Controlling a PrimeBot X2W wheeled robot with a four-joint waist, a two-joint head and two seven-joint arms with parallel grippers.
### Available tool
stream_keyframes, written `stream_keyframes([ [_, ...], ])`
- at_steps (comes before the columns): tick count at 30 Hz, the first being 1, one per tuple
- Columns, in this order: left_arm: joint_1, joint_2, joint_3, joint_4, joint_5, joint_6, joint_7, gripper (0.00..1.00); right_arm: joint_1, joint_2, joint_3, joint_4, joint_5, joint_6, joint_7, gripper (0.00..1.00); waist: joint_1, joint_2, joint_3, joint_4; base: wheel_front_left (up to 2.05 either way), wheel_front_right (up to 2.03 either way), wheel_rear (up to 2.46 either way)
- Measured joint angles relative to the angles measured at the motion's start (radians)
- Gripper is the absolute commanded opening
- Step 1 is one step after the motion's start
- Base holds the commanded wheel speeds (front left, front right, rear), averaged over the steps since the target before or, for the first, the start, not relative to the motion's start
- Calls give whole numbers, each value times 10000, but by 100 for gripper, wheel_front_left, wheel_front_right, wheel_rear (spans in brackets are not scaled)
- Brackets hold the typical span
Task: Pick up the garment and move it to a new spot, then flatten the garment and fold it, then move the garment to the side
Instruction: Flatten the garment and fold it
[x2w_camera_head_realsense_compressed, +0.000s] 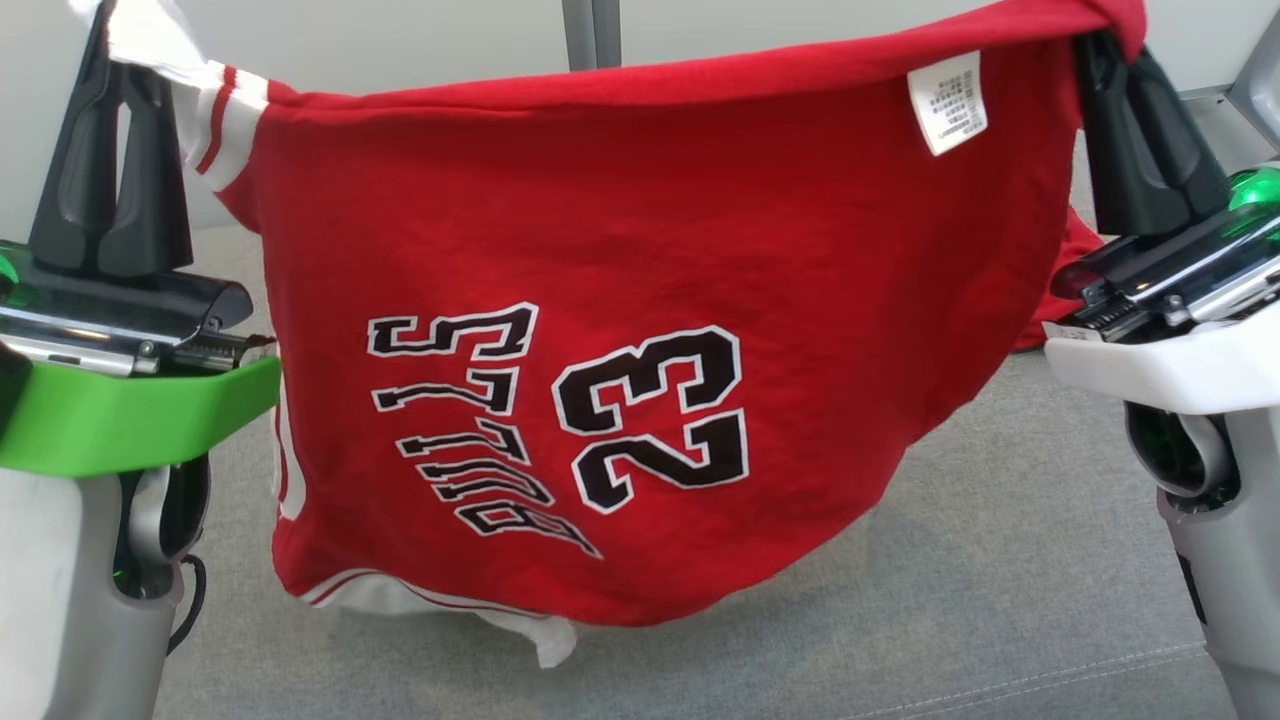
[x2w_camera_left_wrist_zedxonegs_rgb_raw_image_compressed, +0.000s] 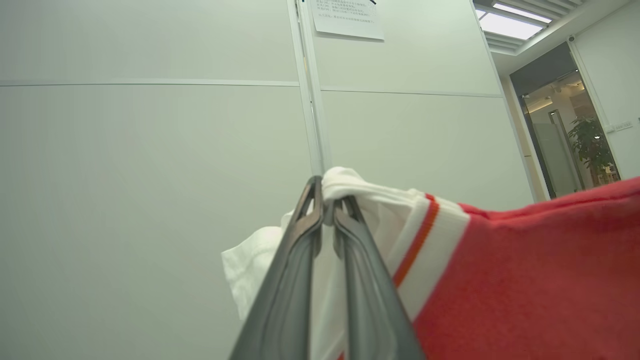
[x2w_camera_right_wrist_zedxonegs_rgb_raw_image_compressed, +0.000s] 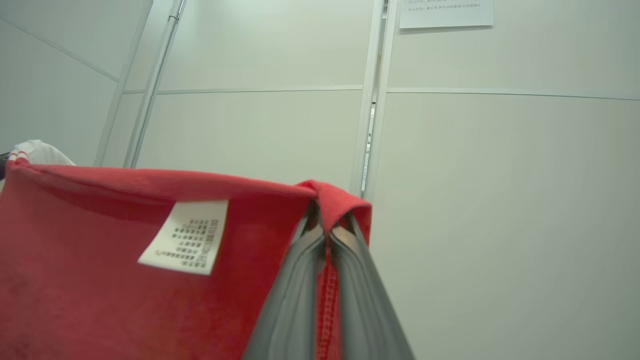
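Pale panelled wall (x2w_camera_left_wrist_zedxonegs_rgb_raw_image_compressed: 150, 165), posted paper sheet (x2w_camera_left_wrist_zedxonegs_rgb_raw_image_compressed: 347, 20), grey fabric surface (x2w_camera_head_realsense_compressed: 1000, 600), ceiling light (x2w_camera_left_wrist_zedxonegs_rgb_raw_image_compressed: 510, 24)

the care label (x2w_camera_head_realsense_compressed: 947, 103) carries print too small to read. the wall notice (x2w_camera_left_wrist_zedxonegs_rgb_raw_image_compressed: 347, 19), cut by the top edge, is illegible. the garment (x2w_camera_head_realsense_compressed: 600, 250) folds over the right gripper (x2w_camera_right_wrist_zedxonegs_rgb_raw_image_compressed: 327, 227) tips, hiding them; the left gripper (x2w_camera_head_realsense_compressed: 105, 30) tips are cut off at the head view's top.
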Motion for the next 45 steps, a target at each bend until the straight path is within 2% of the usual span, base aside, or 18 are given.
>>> stream_keyframes([
  [11,506,40,897,-1693,35,117,-10,0,368,-17,-500,-1490,-48,-15,-2,0,0,0,-150,22,0,0,0],
  [15,602,100,1003,-1906,65,123,105,0,599,-38,-499,-1540,-44,-15,-2,0,0,0,-181,26,0,0,0],
  [17,798,132,1014,-1833,71,127,499,0,812,-21,-351,-1383,140,-12,33,0,0,0,-176,32,0,0,0],
  [19,998,144,920,-1582,-119,127,955,0,936,127,35,-1005,600,-6,288,0,0,0,-117,33,0,0,0],
  [23,1094,167,512,-259,-688,125,1992,0,717,165,1047,719,1191,29,1279,0,0,0,102,34,0,0,0],
  [27,356,418,-136,1649,-654,10,3080,0,-1012,63,1578,2487,1078,94,2293,0,0,0,409,92,0,0,0],
  [30,-1299,481,-56,2669,-125,15,3390,0,-3329,171,1177,3244,422,94,2357,0,1,0,628,211,0,0,0],
  [33,-3605,359,589,2268,324,27,2909,0,-5497,646,157,3041,234,-255,1636,0,0,0,770,391,0,0,0],
  [35,-4676,324,642,1914,500,40,2704,0,-6028,683,-50,3110,240,-291,1323,0,0,0,848,515,0,0,0],
  [37,-4715,307,470,1772,640,40,2688,0,-5717,589,35,3661,322,-263,1292,0,0,0,924,630,0,0,0],
  [39,-4078,259,182,1948,640,40,2840,0,-4893,552,341,4395,522,-169,1432,0,0,0,1027,701,0,0,0],
  [43,-1418,-132,-393,2581,349,40,3413,0,-2738,548,1055,5731,863,-54,1871,0,0,0,1269,766,0,0,0],
  [45,39,-510,-495,3037,84,96,3678,0,-1855,568,1377,6297,980,2,2033,0,0,0,1416,780,0,0,0],
])
